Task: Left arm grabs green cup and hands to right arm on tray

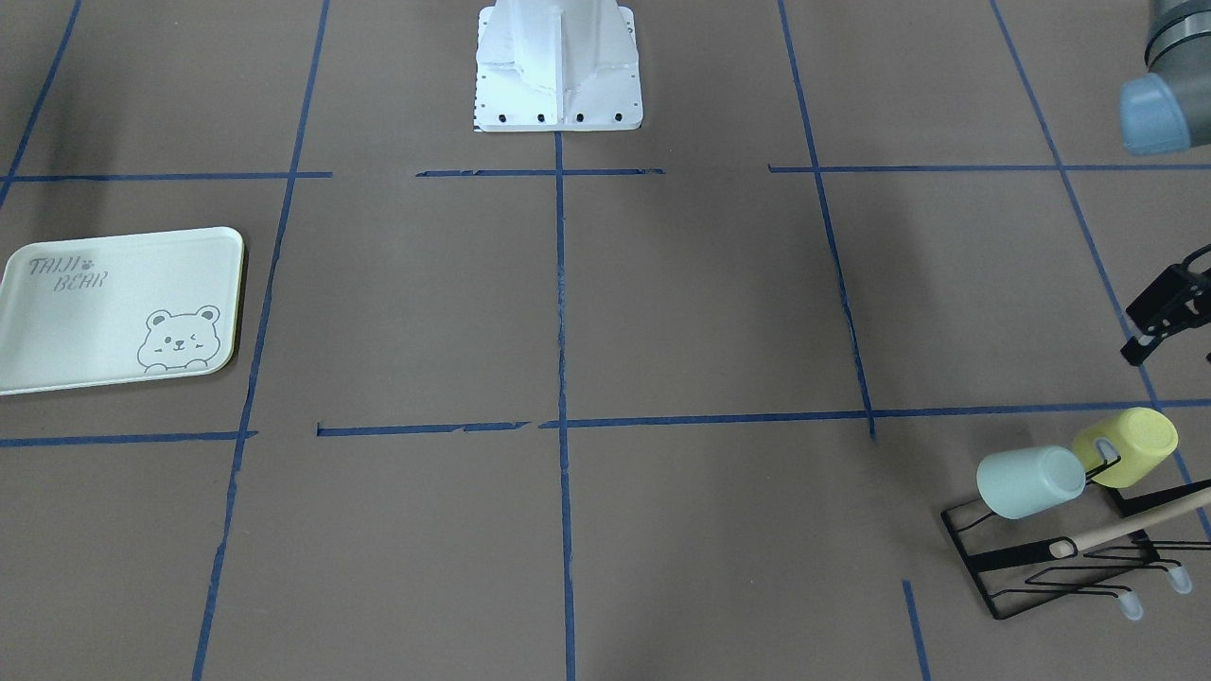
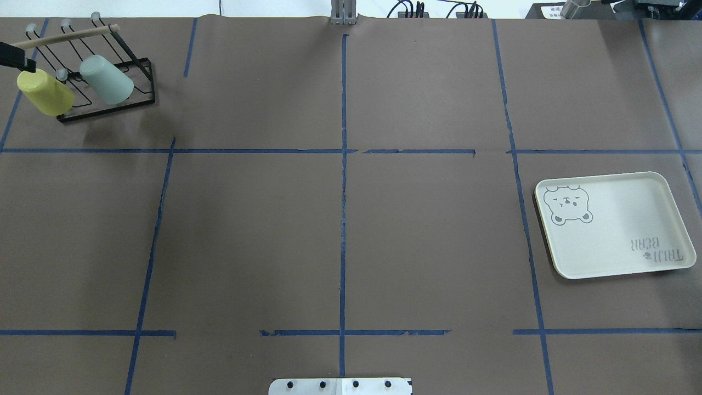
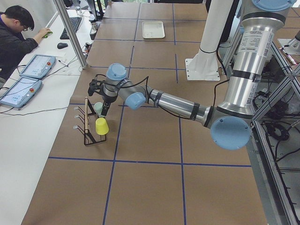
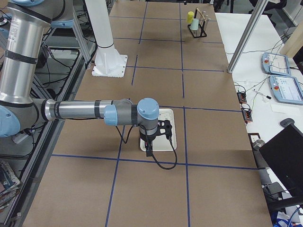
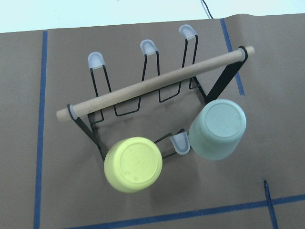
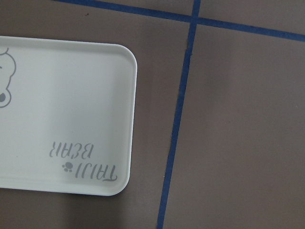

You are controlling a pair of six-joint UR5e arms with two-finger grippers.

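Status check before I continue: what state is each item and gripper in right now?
green cup: upside down on a rack peg, ungripped.
yellow cup: upside down on another peg.
tray: lying flat, nothing on it.
left gripper: near the rack, jaws open.
right gripper: above the tray, jaws open.

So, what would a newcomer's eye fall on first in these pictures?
Most likely the two bright cups, the green cup and the yellow-green cup. They hang bottom-up on the black wire rack at the table's far corner on the robot's left, and the left arm reaches out over them. After that comes the pale tray with its bear drawing, on the robot's right side with nothing on it.
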